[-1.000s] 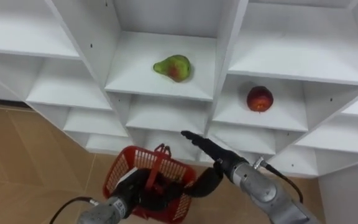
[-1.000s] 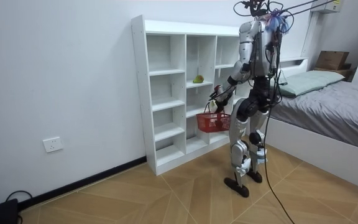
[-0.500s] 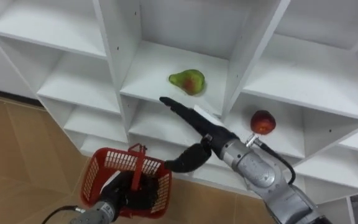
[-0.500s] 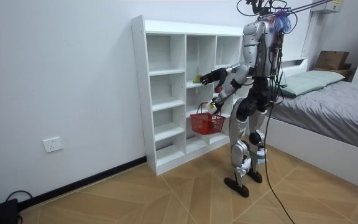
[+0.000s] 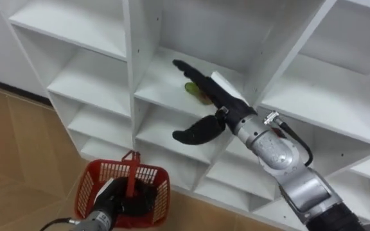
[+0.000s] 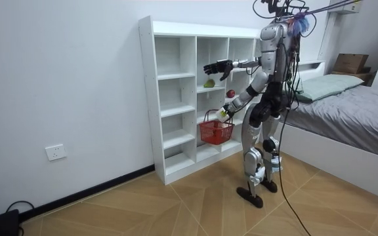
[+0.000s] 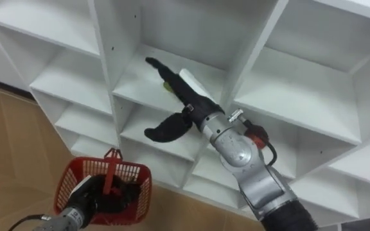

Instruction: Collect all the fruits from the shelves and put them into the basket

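Right hand [image 5: 214, 96] rose to the pear [image 5: 192, 88] (fingers [image 5: 188, 71] straight); left hand [image 5: 117, 199] holds basket [image 5: 108, 172].

Grey bed [image 6: 353, 115], white wall socket [image 6: 56, 152]

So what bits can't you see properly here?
- Pear: in both eye views the right hand covers most of it, so I cannot tell if they touch.
- Apple: in the eye views just a red sliver behind the right forearm; tiny in the room view.
- Inside the basket: the left hand on its handle blocks the eye views, so any fruit inside is hidden.
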You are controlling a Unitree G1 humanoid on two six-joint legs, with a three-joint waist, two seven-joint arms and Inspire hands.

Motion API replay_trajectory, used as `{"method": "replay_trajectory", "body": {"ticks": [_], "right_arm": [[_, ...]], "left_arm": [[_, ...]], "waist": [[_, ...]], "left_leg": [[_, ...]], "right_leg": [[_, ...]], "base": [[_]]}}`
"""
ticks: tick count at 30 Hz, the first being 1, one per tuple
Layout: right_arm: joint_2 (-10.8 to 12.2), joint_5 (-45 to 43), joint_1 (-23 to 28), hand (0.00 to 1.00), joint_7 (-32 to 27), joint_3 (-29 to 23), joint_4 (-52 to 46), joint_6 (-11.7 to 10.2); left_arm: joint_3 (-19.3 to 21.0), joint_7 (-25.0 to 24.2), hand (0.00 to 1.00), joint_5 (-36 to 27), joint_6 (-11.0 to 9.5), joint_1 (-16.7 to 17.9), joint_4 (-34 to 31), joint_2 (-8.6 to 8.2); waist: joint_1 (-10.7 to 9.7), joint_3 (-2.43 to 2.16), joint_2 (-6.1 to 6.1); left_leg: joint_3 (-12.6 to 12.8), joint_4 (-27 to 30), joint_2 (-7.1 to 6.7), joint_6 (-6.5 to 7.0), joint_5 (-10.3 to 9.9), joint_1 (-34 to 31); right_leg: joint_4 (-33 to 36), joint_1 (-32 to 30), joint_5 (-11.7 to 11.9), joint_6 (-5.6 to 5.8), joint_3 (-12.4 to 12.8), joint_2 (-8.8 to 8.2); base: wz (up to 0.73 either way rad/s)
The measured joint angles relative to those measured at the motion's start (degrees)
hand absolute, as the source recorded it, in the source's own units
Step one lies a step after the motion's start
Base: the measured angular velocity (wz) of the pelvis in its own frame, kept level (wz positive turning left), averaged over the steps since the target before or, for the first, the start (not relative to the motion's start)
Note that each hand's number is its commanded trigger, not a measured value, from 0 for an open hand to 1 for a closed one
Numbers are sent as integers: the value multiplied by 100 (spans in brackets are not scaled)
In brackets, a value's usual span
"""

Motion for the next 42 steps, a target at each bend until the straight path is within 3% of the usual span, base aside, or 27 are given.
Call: {"method": "replay_trajectory", "body": {"ticks": [7,12,18,25,30,33,34,42], "right_arm": [[-187,444,-216,0,-365,-136,103,-55],[-297,676,-578,0,-646,-276,760,-53],[-426,907,-1042,0,-673,-299,1544,-50],[-458,1105,-1341,0,-1057,-456,2013,-128],[-461,1067,-1392,0,-1169,-445,2377,-311],[-459,1043,-1584,0,-1146,-441,2750,-307],[-458,1043,-1669,0,-1143,-441,2906,-319],[-457,1049,-1780,0,-1143,-458,3600,-307]], "left_arm": [[170,-31,100,-1,34,145,-102,40],[203,-61,100,64,210,175,-280,84],[207,-191,100,229,353,219,-439,148],[225,-295,100,237,464,236,-438,201],[230,-293,100,268,499,194,-438,193],[198,-301,100,270,504,197,-433,188],[193,-301,100,271,508,196,-424,187],[49,-301,100,266,510,196,-422,135]], "waist": [[5,14,-127],[39,0,-184],[33,4,-186],[145,3,-188],[159,28,-154],[176,67,-101],[174,109,-44],[341,137,57]], "left_leg": [[-160,144,-8,-32,-16,-113],[-255,183,-45,-48,4,-252],[-408,279,-69,-49,8,-432],[-487,279,-76,-49,20,-618],[-594,427,-96,-52,22,-800],[-607,517,-100,-63,45,-967],[-651,559,-104,-67,49,-1022],[-745,552,-175,-85,238,-1410]], "right_leg": [[-2,38,1,-1,-154,12],[0,-65,6,-11,-225,3],[-1,-148,7,-12,-431,-18],[-1,-289,7,-11,-484,-30],[9,-379,10,-16,-619,-38],[16,-494,42,-49,-619,-29],[13,-513,64,-55,-632,-19],[127,-926,118,-95,-629,-48]], "base": [[14],[7],[17],[4],[12],[7],[12],[7]]}}
